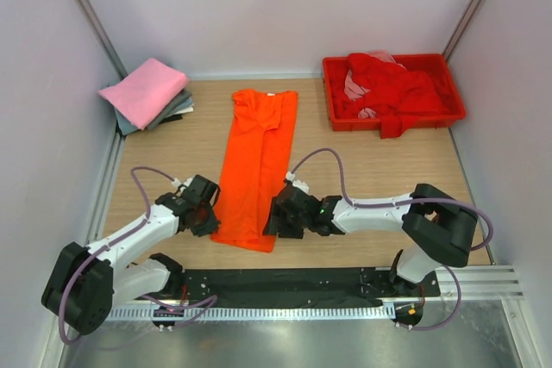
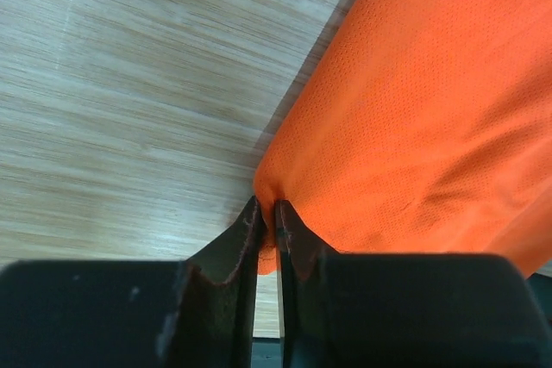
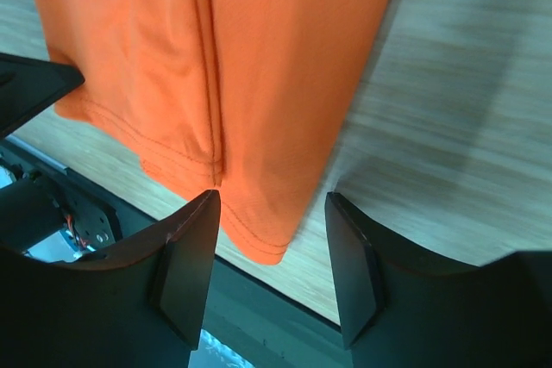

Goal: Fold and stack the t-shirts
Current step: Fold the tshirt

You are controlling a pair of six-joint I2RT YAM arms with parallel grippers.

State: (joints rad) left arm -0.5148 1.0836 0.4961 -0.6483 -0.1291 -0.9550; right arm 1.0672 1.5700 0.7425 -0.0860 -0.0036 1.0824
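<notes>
Down the middle of the table (image 1: 371,170): orange shirt (image 1: 257,170), folded into a long narrow strip, collar end far, hem end near, flat on the wood. At its near left edge, left claw (image 1: 210,215), down low against the cloth. From the left wrist, left claw (image 2: 267,213) pressed almost together, a small fold of the orange shirt (image 2: 414,109) nipped between the two black tips, right at the edge where cloth meets bare table (image 2: 129,84) (a tight pinch, barely a sliver of orange showing in the gap). Over on the near right side, right claw (image 1: 272,223), reaching in from the right toward the hem corner. From the right wrist, right claw (image 3: 272,213) spread wide, one finger on each side of the near right corner of the orange shirt (image 3: 285,58), hem stitching plain to see, a lengthwise fold line running up the cloth, fingers clear of the fabric on both sides, nothing gripped. Bare table (image 3: 448,84) off to the right of that corner. Far left corner: pink shirt (image 1: 145,90), folded, on top of a folded grey shirt (image 1: 177,109), a neat little stack. Far right: red tray (image 1: 457,96), with a crumpled red shirt (image 1: 392,84) heaped inside and spilling over the near rim.
</notes>
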